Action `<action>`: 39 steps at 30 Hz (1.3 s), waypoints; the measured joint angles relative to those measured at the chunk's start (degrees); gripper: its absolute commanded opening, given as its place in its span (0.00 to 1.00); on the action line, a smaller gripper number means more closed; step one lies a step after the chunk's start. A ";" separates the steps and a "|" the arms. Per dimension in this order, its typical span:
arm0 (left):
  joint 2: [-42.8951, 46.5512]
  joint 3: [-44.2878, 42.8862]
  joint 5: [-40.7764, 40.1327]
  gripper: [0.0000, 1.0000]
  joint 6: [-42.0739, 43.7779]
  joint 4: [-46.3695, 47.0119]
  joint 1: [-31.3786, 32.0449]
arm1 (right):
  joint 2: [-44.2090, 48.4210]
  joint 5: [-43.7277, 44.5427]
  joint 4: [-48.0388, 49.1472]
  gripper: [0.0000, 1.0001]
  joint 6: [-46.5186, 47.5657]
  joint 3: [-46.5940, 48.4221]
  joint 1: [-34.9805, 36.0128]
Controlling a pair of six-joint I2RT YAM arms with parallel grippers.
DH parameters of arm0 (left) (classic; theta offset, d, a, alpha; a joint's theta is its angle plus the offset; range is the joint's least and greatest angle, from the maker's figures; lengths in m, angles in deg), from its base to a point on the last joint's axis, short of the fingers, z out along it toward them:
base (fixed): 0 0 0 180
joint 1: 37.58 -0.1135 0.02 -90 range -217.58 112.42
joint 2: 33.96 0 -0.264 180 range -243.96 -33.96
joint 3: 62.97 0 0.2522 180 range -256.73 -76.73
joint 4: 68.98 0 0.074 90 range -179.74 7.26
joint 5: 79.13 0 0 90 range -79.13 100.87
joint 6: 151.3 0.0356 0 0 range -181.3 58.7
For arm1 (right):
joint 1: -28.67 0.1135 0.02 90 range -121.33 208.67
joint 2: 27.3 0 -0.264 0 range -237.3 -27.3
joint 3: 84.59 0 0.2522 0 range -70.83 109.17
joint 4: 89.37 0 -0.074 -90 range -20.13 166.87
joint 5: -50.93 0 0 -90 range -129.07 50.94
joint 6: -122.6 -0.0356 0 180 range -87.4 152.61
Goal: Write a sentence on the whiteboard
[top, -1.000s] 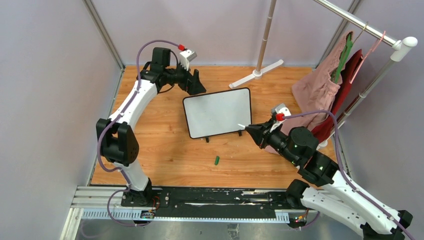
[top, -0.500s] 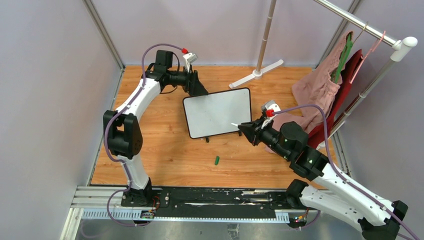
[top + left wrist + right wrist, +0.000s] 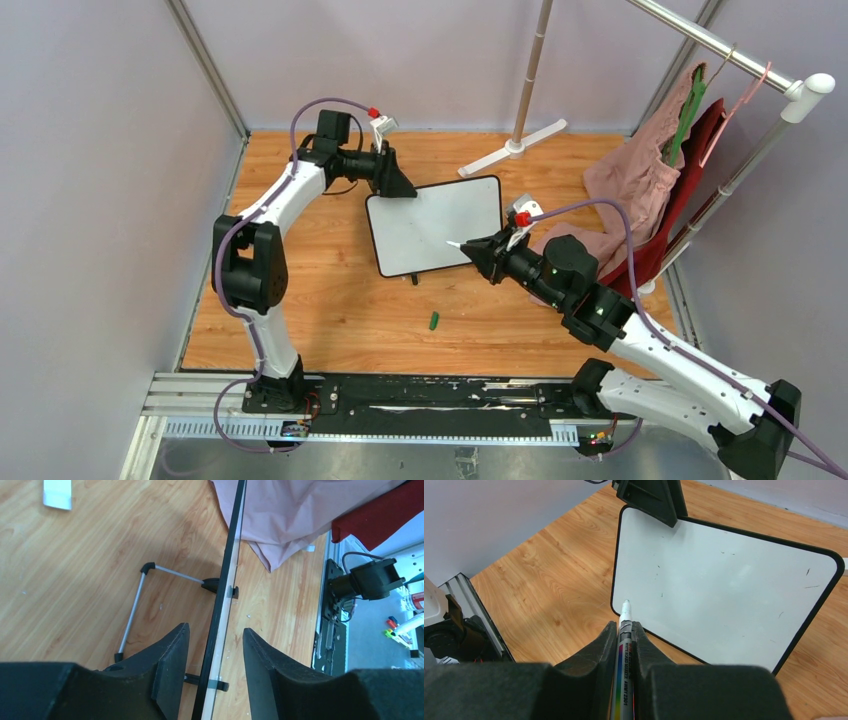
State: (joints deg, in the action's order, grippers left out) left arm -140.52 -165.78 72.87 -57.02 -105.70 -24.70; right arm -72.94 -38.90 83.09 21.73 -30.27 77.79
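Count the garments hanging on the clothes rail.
2. A pink garment hangs from the rail at the right, its hem draped on the table; a dark red garment hangs beside it, partly covered. Others may be hidden behind them.

Right hand (image 3: 624, 628) pinches marker (image 3: 625, 614); tip not yet touching whiteboard (image 3: 724, 575).

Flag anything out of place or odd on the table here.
A small green piece, probably the cap of the marker, lies loose on the wood in front of the whiteboard. The board stands skewed, with faint dark specks.
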 measured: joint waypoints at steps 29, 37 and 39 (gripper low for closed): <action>-0.72 2.08 2.56 0.12 -1.79 4.04 0.44 | -5.46 3.54 10.23 0.00 1.60 -1.20 1.11; -0.72 2.78 3.26 0.07 -1.66 4.94 0.42 | -16.85 11.32 23.21 0.00 7.65 -4.07 5.01; -0.72 3.19 3.52 0.06 -1.25 5.49 0.37 | -20.00 12.26 27.67 0.00 9.38 -5.20 5.64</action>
State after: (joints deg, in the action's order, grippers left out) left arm -141.24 -162.59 76.39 -58.27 -100.22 -24.33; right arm -92.94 -26.64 110.76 31.11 -35.47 83.43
